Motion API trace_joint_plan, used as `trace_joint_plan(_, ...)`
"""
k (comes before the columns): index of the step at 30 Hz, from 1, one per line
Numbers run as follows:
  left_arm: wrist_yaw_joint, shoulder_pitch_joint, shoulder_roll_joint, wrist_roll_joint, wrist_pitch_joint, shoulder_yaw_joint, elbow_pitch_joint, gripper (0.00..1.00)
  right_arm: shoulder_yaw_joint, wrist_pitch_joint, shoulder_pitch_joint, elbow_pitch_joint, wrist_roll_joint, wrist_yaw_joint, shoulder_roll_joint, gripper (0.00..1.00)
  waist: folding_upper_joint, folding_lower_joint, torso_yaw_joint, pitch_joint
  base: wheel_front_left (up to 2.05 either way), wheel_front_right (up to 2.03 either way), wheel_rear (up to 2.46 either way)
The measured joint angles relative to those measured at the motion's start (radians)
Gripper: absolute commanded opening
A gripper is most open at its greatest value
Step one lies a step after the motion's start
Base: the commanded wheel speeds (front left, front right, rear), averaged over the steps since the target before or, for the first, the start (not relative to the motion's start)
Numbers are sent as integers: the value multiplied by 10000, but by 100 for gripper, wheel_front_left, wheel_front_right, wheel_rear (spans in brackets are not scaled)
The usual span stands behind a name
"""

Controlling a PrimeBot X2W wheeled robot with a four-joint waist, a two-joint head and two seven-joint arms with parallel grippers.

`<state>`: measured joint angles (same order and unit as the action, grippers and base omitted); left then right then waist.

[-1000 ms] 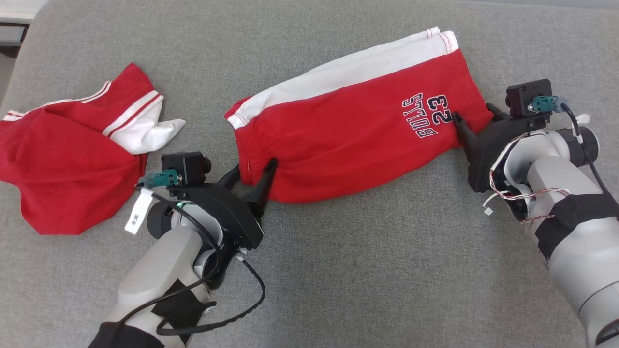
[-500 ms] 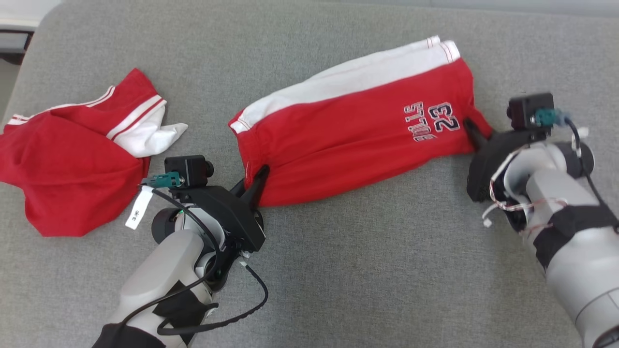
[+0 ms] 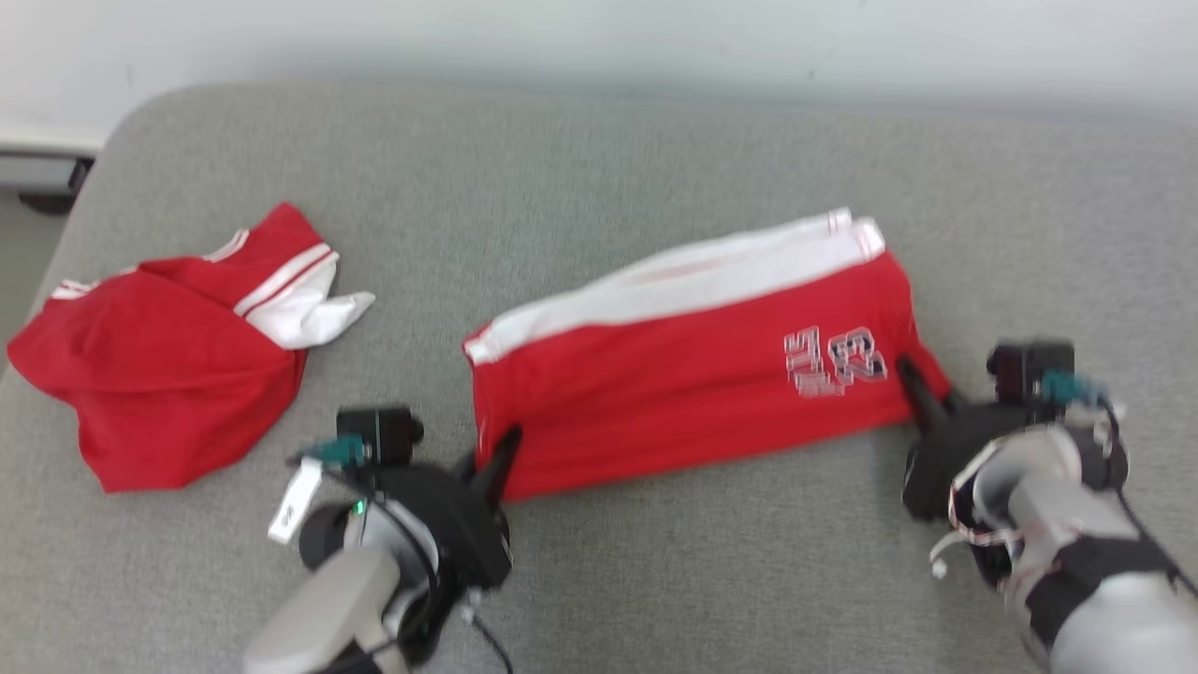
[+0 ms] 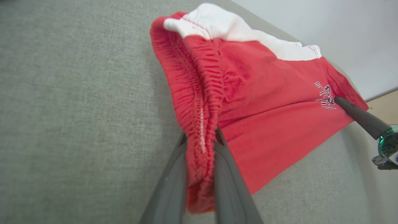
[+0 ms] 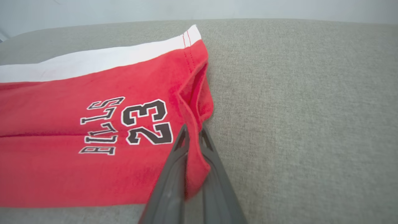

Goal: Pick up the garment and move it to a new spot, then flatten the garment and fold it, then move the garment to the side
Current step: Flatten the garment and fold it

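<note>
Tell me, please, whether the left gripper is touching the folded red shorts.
Touching. The left wrist view shows the left gripper with both fingers closed on the red shorts at the elastic waistband, with the cloth pinched between them.

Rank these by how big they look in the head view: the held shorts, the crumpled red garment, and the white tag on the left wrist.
1. held shorts
2. crumpled red garment, somewhat smaller
3. white tag, by far the smallest
</note>
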<state>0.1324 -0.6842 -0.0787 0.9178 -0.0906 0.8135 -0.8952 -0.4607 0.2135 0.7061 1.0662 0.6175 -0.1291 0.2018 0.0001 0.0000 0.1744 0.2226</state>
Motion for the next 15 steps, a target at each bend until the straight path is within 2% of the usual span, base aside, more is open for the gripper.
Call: trace_joint_plan(15, 4, 2124, -554, 63, -583, 533, 453, 0, 13, 291, -3067, -1116, 602, -29, -96, 0, -1, -2, -706, -1666, 0, 0, 0)
